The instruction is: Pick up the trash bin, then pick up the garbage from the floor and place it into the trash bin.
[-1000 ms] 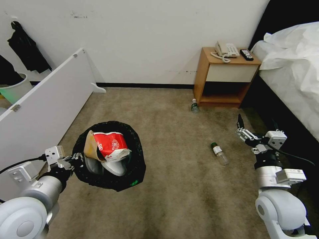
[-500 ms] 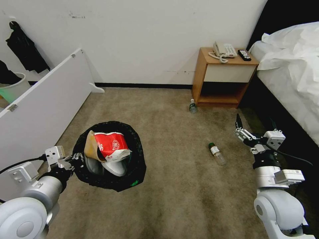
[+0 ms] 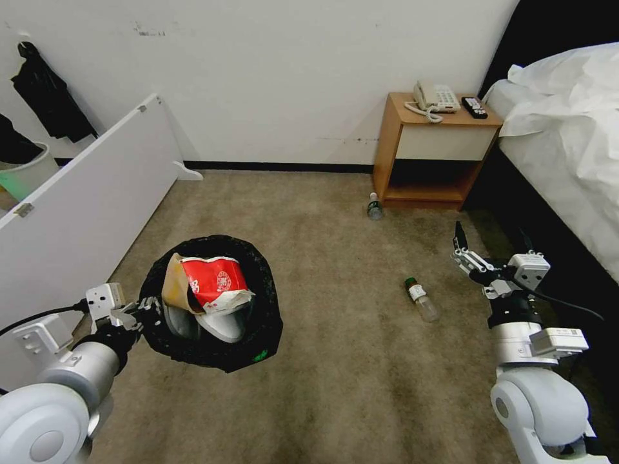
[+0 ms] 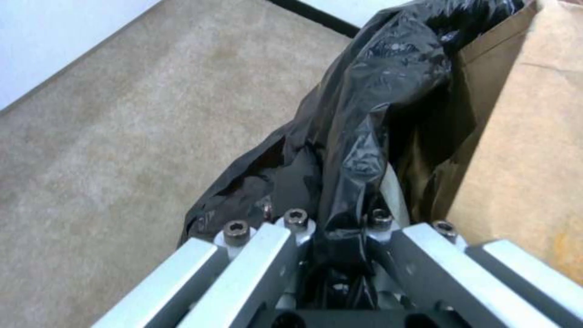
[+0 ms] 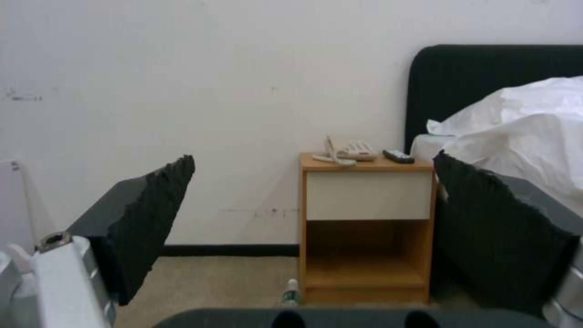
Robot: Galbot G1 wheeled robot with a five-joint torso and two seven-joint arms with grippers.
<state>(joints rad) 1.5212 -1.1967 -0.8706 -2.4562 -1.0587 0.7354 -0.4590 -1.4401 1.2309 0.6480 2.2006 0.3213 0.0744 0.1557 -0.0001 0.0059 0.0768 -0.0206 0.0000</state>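
Observation:
My left gripper (image 3: pixel 145 309) is shut on the rim of the trash bin (image 3: pixel 261 335), which hangs above the floor (image 3: pixel 335 386) with its black bag (image 4: pixel 364 118) pinched between the fingers. Inside lie a red-white wrapper (image 3: pixel 213 278), a brown paper bag (image 3: pixel 171 280) and a white slipper (image 3: pixel 222 327). Garbage on the carpet: a clear bottle (image 3: pixel 422 299) left of my right gripper (image 3: pixel 495 240), and another bottle (image 3: pixel 374 206) by the nightstand. The right gripper (image 5: pixel 316 205) is open and holds nothing, hovering above the carpet.
A wooden nightstand (image 3: pixel 438 151) with a phone and a remote stands against the back wall. A bed (image 3: pixel 567 142) runs along the right. A white board (image 3: pixel 84 206) leans at the left, with a pale bucket (image 3: pixel 26 177) behind it.
The room and the bottles on the floor have shifted slightly to the left, so the camera moved. The left arm and the bin keep their places relative to each other.

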